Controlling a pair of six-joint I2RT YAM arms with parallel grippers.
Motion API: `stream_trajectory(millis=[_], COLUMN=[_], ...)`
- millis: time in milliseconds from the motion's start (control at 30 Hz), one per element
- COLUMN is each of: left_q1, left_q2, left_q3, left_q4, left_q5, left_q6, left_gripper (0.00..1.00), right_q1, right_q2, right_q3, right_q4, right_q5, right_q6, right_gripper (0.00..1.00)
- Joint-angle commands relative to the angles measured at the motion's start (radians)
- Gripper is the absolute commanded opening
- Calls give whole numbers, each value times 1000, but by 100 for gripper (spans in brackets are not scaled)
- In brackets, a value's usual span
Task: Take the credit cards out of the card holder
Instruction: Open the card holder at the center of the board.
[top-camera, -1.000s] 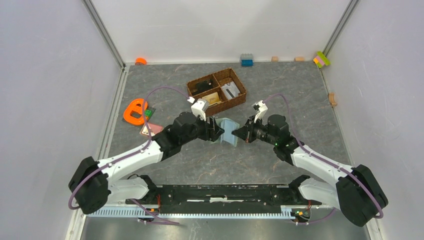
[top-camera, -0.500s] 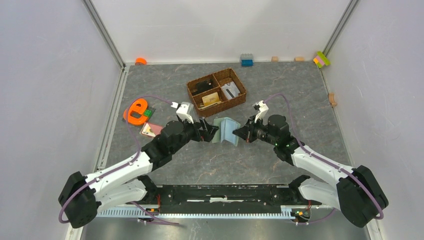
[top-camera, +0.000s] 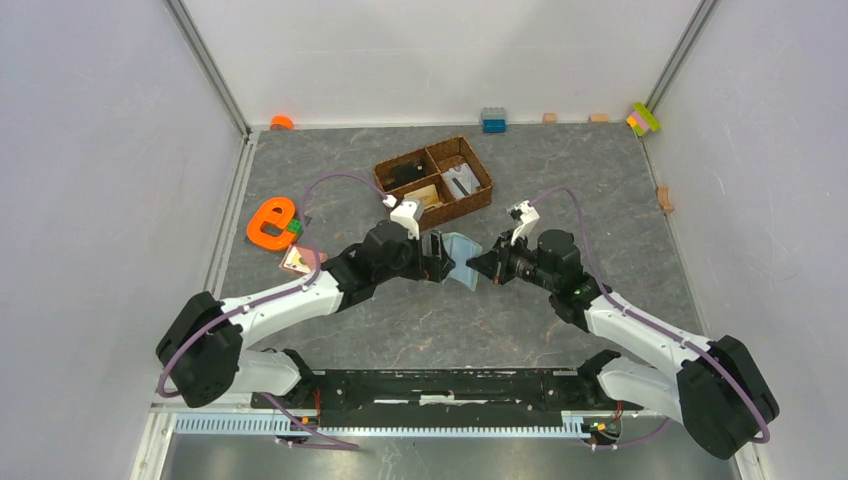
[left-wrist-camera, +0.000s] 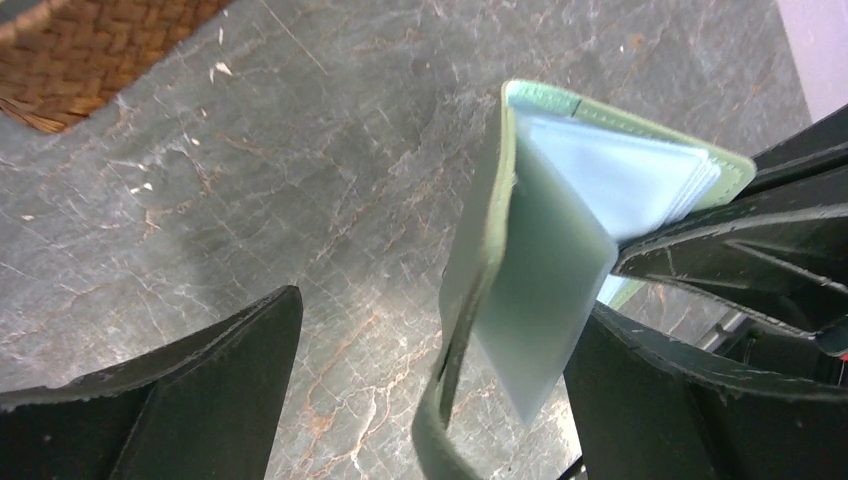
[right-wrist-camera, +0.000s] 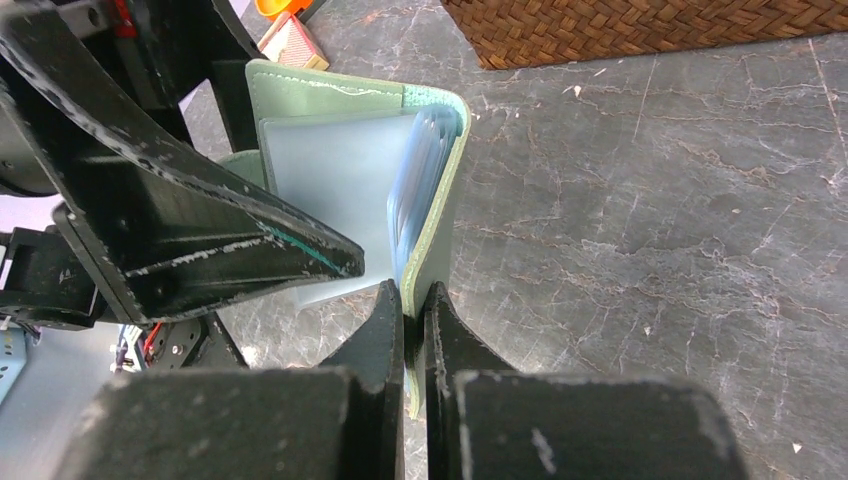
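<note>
Right gripper (right-wrist-camera: 413, 297) clenched on one holder (top-camera: 458, 262) flap, holder upright between both grippers; left gripper (left-wrist-camera: 448, 310) released, jaws wide astride the other flap. Thin edge pinch: a left-finger nudge could twist holder loose. Toy block on table (top-camera: 600, 200), far left.

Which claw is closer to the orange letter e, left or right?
Left. The left claw is to the right of the orange letter e, open around the green wallet. The right claw is farther right, beyond the wallet, pinching its cover.
</note>
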Motion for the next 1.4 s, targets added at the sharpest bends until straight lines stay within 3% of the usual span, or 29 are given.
stream_trajectory(millis=[0,167,400,567,667,867,967,1133,1267,1367], left_q1=[-3,-3,-4,-4,-4,-4,-3,48,110,134], left_q2=[29,66,54,69,83,77,76,57,32,30], left_q3=[55,81,74,82,91,97,97,54,-4,-23], left_q4=[-14,-13,-11,-13,-21,-33,-34,35,121,159], left_q5=[61,140,131,136,136,117,110,197,274,316], left_q6=[16,21,29,35,36,43,31,-29,-90,-118], left_gripper=[100,100,99,94,79,27,3,2,2,2], right_q1=[-2,-2,-2,-2,-2,-4,-4,-4,-4,-4], right_q2=[-32,-39,-38,-40,-42,-40,-34,-19,-21,-14], right_q3=[20,18,18,17,17,15,12,-2,-20,-25], right_q4=[45,44,44,44,44,46,69,129,172,188], right_q5=[22,26,29,27,28,30,5,-64,-93,-103], right_q6=[-15,-16,-16,-17,-20,-22,-20,-11,1,4], right_gripper=[0,0,0,0,0,0,11,47,58,59])
